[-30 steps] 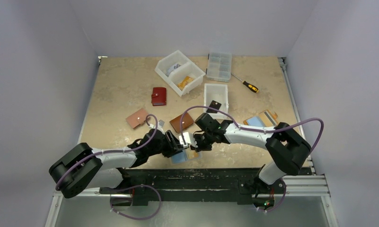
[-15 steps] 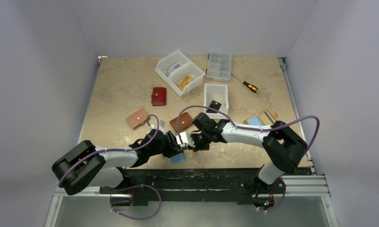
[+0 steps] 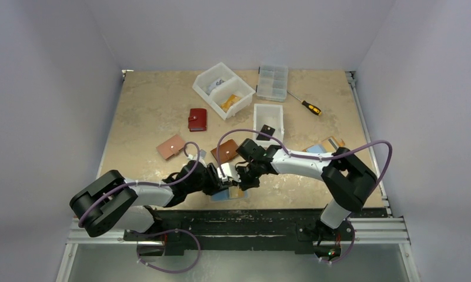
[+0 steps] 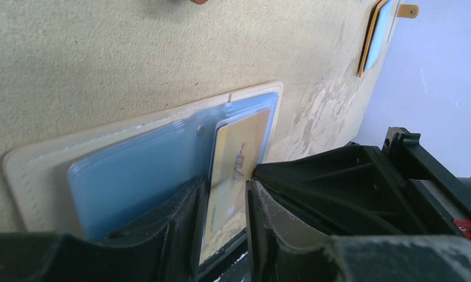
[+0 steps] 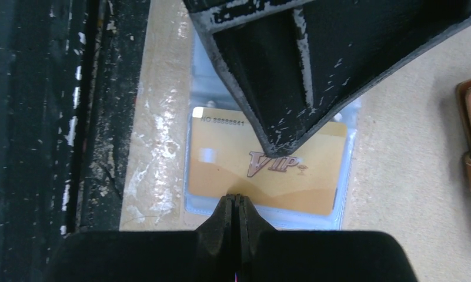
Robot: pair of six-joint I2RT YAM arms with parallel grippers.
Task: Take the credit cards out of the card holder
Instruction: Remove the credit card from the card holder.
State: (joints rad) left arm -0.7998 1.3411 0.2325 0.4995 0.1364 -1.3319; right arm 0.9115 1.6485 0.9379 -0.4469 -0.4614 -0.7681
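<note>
— In the card holder (image 4: 39,158), end pocket: is the gold card (image 4: 236,158) out?
— Not yet; it lies flat inside. My left fingers (image 4: 226,185) stand slightly apart astride its near short end, long axis running away from them; touching, probably. My right fingers (image 5: 237,205), pressed shut, rest at its long edge. The pull looks my left's.

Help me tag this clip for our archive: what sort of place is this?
Probably a robot test bench: two arms bolted to a metal rail, plain white walls boxing in the table, sorting bins and wallets laid out.
</note>
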